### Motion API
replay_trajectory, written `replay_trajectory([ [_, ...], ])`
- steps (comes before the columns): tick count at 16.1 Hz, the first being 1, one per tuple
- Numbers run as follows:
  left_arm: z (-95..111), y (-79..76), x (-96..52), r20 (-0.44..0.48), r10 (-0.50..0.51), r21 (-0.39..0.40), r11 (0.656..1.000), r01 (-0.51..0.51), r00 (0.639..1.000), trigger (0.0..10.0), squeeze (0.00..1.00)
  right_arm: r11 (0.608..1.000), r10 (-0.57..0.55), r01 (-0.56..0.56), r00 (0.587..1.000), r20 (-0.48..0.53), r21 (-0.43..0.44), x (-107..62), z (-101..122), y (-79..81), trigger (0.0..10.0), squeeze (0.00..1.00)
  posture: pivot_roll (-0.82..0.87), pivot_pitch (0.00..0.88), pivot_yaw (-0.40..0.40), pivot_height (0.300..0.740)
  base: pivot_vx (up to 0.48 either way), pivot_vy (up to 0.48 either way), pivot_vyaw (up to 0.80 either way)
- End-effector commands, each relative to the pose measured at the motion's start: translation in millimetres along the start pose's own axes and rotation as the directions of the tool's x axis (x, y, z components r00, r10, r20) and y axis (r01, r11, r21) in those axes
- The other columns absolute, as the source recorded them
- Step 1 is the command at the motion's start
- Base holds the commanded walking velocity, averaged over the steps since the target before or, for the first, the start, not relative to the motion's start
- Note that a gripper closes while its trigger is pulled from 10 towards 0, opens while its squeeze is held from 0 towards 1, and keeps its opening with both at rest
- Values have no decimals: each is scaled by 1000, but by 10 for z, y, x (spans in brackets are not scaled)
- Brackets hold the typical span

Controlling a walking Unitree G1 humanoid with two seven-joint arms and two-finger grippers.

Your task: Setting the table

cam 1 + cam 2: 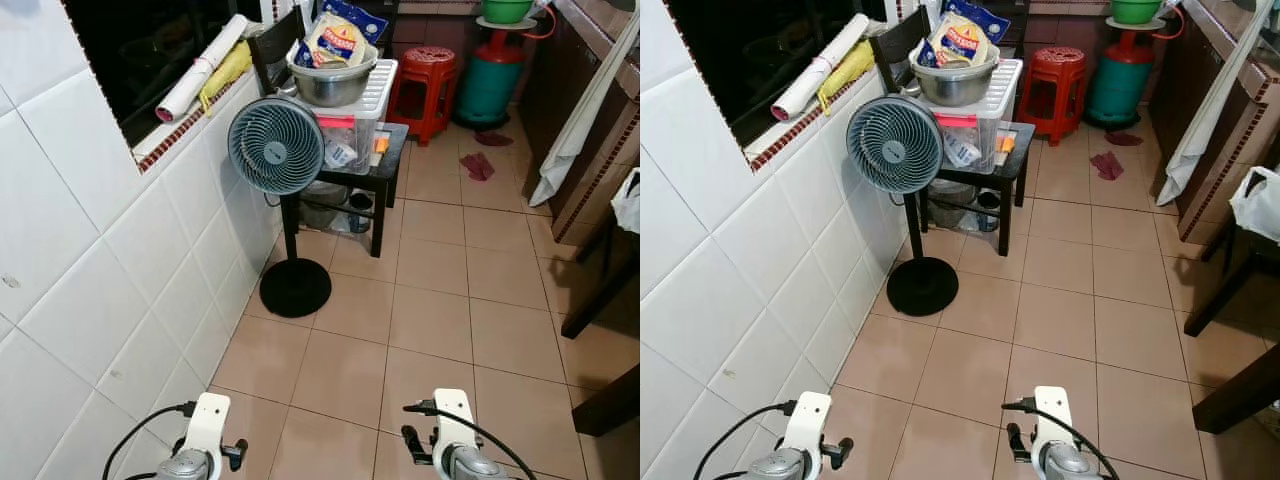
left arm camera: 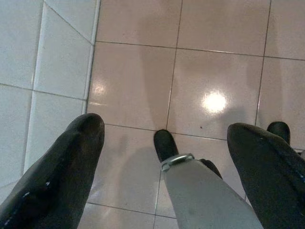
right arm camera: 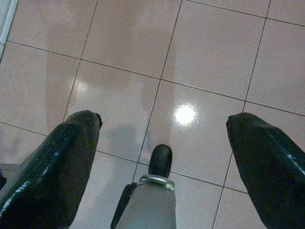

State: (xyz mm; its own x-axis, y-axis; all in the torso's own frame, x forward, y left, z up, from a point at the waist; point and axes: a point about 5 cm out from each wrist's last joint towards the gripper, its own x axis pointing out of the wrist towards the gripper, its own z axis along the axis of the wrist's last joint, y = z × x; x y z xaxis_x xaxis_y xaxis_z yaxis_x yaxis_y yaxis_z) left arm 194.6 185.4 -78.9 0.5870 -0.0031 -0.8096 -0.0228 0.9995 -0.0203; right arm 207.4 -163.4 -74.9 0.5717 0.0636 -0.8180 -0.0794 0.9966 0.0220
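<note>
Tableware: the nearest candidate is the steel bowl (image 1: 333, 82) on the plastic bin (image 1: 362, 120), on the small dark surface (image 1: 393, 160) ahead, beside the pedestal fan (image 1: 275, 145).
Handling: likely light, stiff, slippery — take the rim.
Left hand (image 2: 167, 143): wide open, empty, over the tiled floor (image 1: 430, 300).
Right hand (image 3: 162, 138): wide open too — nothing held.

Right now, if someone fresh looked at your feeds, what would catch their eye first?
The grey fan on its black stand, right against the white tiled wall on the left. Behind it, a black chair carries a plastic box with a steel bowl of snack bags on top; a red stool stands further back. Both grippers, left and right, hang open over bare floor tiles.
</note>
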Motion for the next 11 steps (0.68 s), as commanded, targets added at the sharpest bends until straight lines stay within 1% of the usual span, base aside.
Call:
replay_trajectory([
  [1,139,86,0,88,45,-200,979,-27,995,10000,0,989,107,-104,994,22,-108,49,279,345,10000,0,106,0,-68,740,0,0,0],
  [2,123,79,2,65,34,-167,986,-23,997,10000,0,991,105,-102,994,31,-83,48,284,327,10000,0,77,0,-61,740,0,0,0],
  [3,97,67,5,33,26,-121,992,-22,999,10000,0,994,103,-101,994,43,-40,46,290,291,10000,0,77,0,-64,740,0,0,0],
  [6,80,55,4,32,21,-123,992,-17,999,10000,0,994,100,-98,994,41,-43,46,302,282,10000,0,75,0,-63,740,0,0,0],
  [8,90,83,1,37,19,-109,994,-15,999,10000,0,995,95,-93,995,42,-37,47,311,279,10000,0,68,0,-45,740,0,0,0],
  [9,98,94,0,36,11,-97,995,-8,999,10000,0,996,92,-91,995,44,-19,47,306,282,10000,0,66,0,-36,740,0,0,0],
  [10,143,92,3,45,-15,-48,999,17,999,10000,0,996,82,-83,995,48,27,47,290,288,10000,0,57,0,-22,740,0,0,0],
  [11,168,88,6,50,-24,-35,999,25,998,10000,0,995,72,-75,996,50,69,46,285,269,10000,0,38,0,-10,740,0,0,0],
])
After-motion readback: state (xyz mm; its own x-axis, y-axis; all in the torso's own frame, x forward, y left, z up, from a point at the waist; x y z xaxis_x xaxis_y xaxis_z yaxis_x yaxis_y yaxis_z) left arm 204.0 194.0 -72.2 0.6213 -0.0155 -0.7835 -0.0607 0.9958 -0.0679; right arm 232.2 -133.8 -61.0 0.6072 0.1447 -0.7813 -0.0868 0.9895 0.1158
